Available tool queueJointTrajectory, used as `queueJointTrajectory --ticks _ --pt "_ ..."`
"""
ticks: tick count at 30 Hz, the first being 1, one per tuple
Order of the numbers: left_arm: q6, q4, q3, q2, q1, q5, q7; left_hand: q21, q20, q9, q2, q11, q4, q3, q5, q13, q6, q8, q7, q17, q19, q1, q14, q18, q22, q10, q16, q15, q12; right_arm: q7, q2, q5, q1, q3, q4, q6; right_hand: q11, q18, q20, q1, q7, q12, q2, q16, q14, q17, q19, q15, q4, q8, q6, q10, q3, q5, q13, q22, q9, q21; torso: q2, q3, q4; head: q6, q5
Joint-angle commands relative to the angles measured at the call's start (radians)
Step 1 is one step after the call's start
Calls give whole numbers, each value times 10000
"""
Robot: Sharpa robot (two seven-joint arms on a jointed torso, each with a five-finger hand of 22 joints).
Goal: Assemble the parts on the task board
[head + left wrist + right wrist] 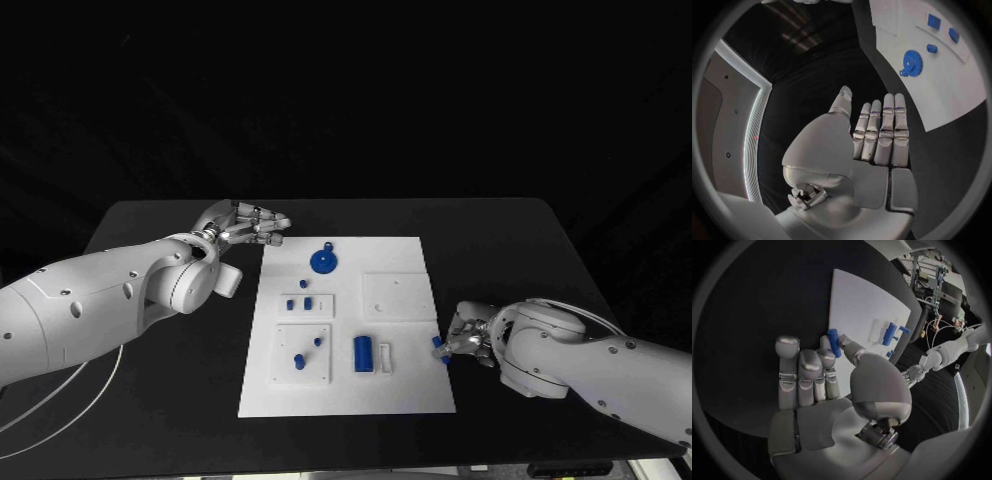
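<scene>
The white task board [397, 385] lies in the middle of the black table. On it are a blue gear [325, 261], a blue cylinder [364, 350] and several small blue pegs [300, 360]. My right hand [467, 335] is at the board's right edge and pinches a small blue peg [438, 346] between thumb and finger; the right wrist view shows that peg [834, 342] above the dark table beside the board [861, 300]. My left hand [253, 225] hovers off the board's far left corner, fingers straight and holding nothing [876, 132]; the gear [911, 62] lies beyond its fingertips.
Raised white square plates [397, 295] sit on the board, two of them with pegs standing in them. A small white block [385, 357] lies beside the blue cylinder. Bare black table surrounds the board on all sides.
</scene>
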Motion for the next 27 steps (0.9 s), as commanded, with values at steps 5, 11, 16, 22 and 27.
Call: queueJointTrajectory --ticks 5,11,16,22,27 --pt "142 23 5 -2 5 54 40 44 -4 0 -15 16 43 7 -44 11 -57 -15 14 16 65 -86 -69 -65 -10 -71 -25 5 40 124 -134 345 -78 -64 -172 -245 -52 -175 -65 -52 -27 -91 344 59 42 56 494 -39 -46 -69 136 45 299 26 3 722 -231 98 -1 0 -2 16 11" --pt "145 12 5 -3 5 54 37 51 -2 1 -8 19 67 7 -37 10 -79 -12 18 20 69 -76 -73 -63 -42 -83 -25 7 40 551 -341 739 -76 18 -130 -376 -23 -199 -21 153 5 -219 544 124 54 114 487 8 -468 -75 233 127 529 36 -111 750 -352 181 -2 -1 -8 23 20" --pt "149 6 5 3 5 54 33 51 -2 1 -8 19 67 7 -37 10 -79 -12 18 20 69 -76 -73 -63 -42 -83 -25 7 40 797 -438 923 -74 100 -91 -456 8 -184 24 172 40 -240 653 175 57 145 478 46 -822 -73 305 176 669 42 -166 767 -458 245 4 2 -4 34 8" --pt "150 4 3 -2 5 54 28 51 -2 1 -8 19 67 7 -37 10 -79 -12 18 20 69 -76 -73 -63 -42 -83 -25 7 40 969 -574 1020 -71 271 174 -621 9 -157 41 49 38 -224 746 203 48 139 466 52 -1029 -72 361 181 667 47 -211 763 -658 288 1 5 -8 21 32" --pt "170 2 1 3 5 54 28 51 -2 1 -8 19 67 7 -37 10 -79 -12 18 20 69 -76 -73 -63 -42 -83 -25 7 40 1098 -690 1276 -56 401 713 -582 20 -161 55 62 48 -219 796 236 50 158 456 67 -1098 -75 390 183 662 52 -232 771 -724 333 0 -4 -6 0 33"
